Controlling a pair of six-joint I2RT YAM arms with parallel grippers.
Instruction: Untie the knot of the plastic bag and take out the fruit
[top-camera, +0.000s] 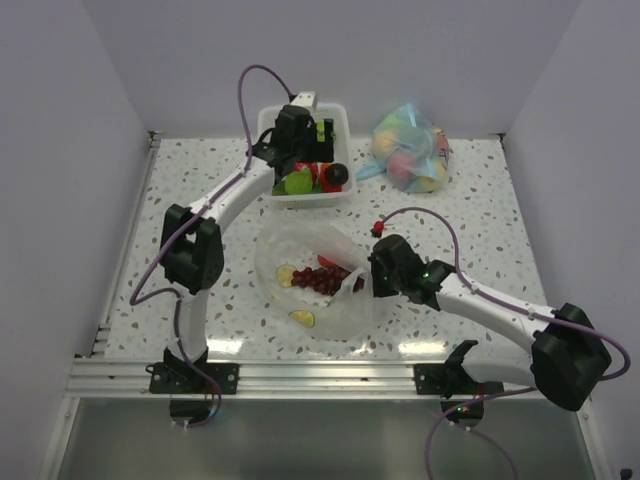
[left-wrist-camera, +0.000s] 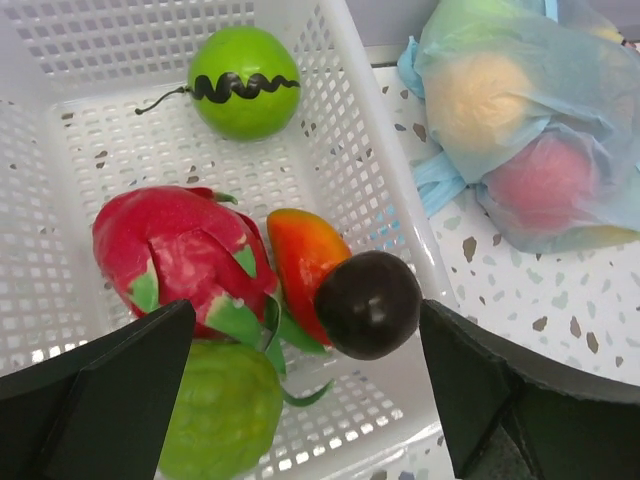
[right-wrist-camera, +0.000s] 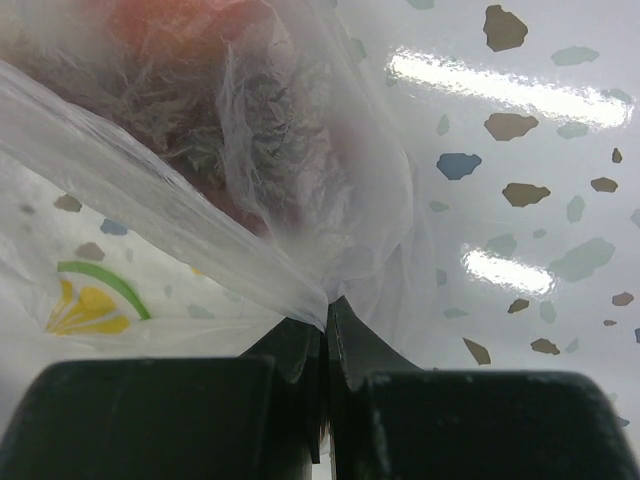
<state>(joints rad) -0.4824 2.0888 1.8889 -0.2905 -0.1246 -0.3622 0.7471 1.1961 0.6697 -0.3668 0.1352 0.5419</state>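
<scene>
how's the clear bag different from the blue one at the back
The plastic bag is colourless and lies spread low and flat; the blue-tinted bag sits plump and bulging. The right end effector pinches the plastic bag's edge; nothing holds the blue-tinted bag. Both are thin, see-through plastic.

Robot lab booth: plain white walls (top-camera: 60, 120), speckled tabletop (top-camera: 500, 195), aluminium frame rail (top-camera: 320, 373).

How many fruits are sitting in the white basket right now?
5: green ball at the back, red dragon fruit mid-left, orange-red fruit beside it, dark round fruit by the right wall of the basket, bumpy green fruit in front. More may be hidden.
</scene>
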